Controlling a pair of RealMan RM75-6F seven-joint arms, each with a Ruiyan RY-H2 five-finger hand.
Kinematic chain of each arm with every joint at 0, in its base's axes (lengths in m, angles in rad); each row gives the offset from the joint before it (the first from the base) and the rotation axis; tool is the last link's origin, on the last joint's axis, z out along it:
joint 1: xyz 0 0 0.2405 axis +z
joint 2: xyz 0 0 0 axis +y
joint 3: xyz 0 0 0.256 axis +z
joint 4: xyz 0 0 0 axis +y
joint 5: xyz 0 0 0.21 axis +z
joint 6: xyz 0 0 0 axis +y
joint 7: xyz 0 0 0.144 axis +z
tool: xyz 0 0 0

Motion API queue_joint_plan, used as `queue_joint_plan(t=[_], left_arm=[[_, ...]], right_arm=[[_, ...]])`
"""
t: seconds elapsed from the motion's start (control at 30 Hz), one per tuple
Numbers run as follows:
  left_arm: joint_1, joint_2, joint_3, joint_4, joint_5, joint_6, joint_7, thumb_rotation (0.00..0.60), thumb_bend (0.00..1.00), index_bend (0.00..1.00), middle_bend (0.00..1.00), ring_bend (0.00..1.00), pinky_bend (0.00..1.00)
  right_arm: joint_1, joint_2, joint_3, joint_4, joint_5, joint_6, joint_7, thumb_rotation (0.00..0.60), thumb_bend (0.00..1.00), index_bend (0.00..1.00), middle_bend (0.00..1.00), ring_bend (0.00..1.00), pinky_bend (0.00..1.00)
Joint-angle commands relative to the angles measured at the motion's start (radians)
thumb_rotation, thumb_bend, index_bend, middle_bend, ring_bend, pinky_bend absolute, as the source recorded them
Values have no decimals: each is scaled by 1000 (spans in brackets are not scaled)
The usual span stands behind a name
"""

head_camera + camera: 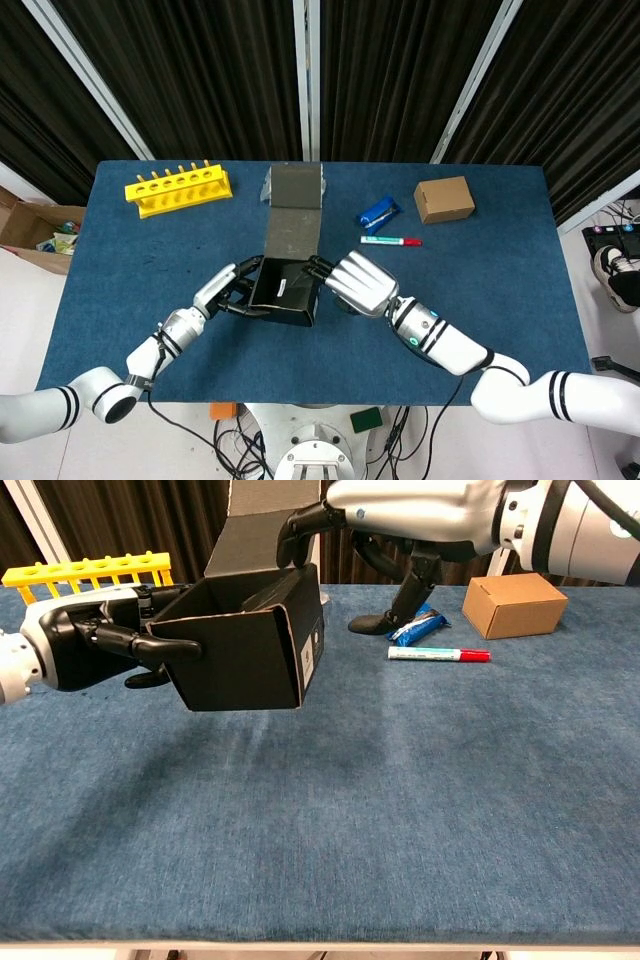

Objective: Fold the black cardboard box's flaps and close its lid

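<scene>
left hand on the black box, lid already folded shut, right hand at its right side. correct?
Not quite: the lid is not folded shut. The chest view shows it standing open above the black box, with the inside still visible. The rest holds: the left hand grips the box's left side and the right hand is at its right side.

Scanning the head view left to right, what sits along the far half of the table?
Yellow tube rack → raised lid of the black cardboard box → blue packet → red-capped marker → small brown box.
</scene>
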Motion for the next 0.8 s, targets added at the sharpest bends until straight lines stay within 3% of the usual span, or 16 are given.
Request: queue_joint_plan(t=[0.03,0.5,0.8], left_arm=[[-3,5,3,5,9,0,-8,600,85,504,498,726,906],[4,-11,3,21,6,22,29,600,85,504,497,726,906],[-3,-7,5,10,26,29,-39,600,85,519,504,727,907]], right_arm=[[9,-5,-8,-9,1,3,-22,600,327,336,255,703,1000],[4,-38,-47,24,-65,43,52,600,331,366,272,704,1000],[11,-66,-63,60,-82,35,88,600,336,371,282,705,1000]])
